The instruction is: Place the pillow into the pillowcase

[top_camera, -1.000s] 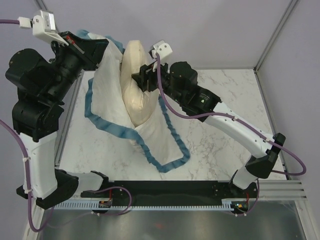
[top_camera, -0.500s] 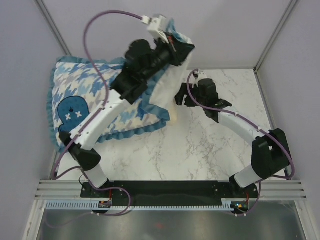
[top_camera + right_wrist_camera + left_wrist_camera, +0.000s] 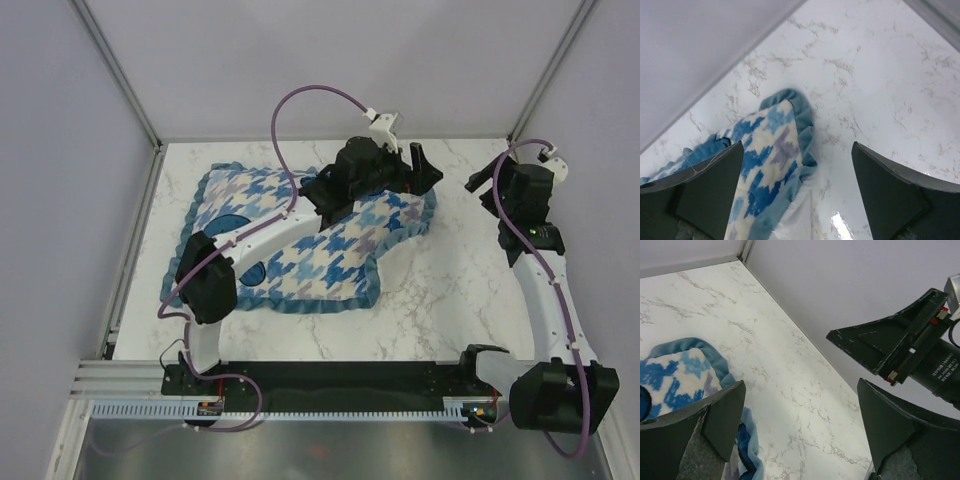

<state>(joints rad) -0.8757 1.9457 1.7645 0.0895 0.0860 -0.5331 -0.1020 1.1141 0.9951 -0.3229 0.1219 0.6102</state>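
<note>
the pillowcase (image 3: 300, 265) lies flat on the marble table (image 3: 450, 300) with its blue, white and grey houndstooth side up and its blue ruffle all round. it looks filled out and rounded. the left arm reaches across it from the near edge.

the left tool (image 3: 425, 168) hovers high over the far right corner of the pillowcase. it is released, its two fingers (image 3: 720, 420) spread wide with only bare table between them. in the left wrist view the ruffled corner (image 3: 685, 375) sits beside and below the left-hand finger, not between the two.

the right tool (image 3: 482, 178) hangs a little to the right of the left tool, apart from it, tips turned toward it over bare marble. it too is released: in its own view the fingers (image 3: 705, 190) stand far apart and hold nothing, and the pillowcase corner (image 3: 775, 150) lies ahead of the left-hand finger.

below that corner a strip of plain white cloth (image 3: 800, 220) shows at the pillowcase's edge. i cannot tell whether it is the pillow or the white lining.
</note>
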